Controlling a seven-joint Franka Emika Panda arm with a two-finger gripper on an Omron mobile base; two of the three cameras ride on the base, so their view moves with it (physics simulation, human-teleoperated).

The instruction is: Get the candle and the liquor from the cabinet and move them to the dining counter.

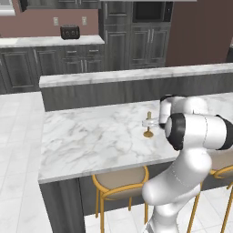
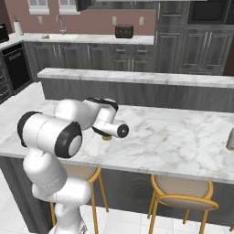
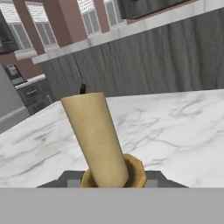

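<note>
The candle, a pale-yellow stick in a gold holder, stands upright with its round foot on the marble top of the dining counter, near the middle. My gripper comes in from the right and is shut on the candle at the holder. In the hand view the candle rises close up, and my gripper has one dark finger on each side of the gold cup. In the right base view my forearm hides all but the candle's foot. The liquor and the cabinet are out of view.
The counter's raised back ledge runs behind the candle. Gold-legged stools stand under the near edge. A pale rounded thing stands on the counter, cut off by the right edge of the view. A toaster sits on the far worktop.
</note>
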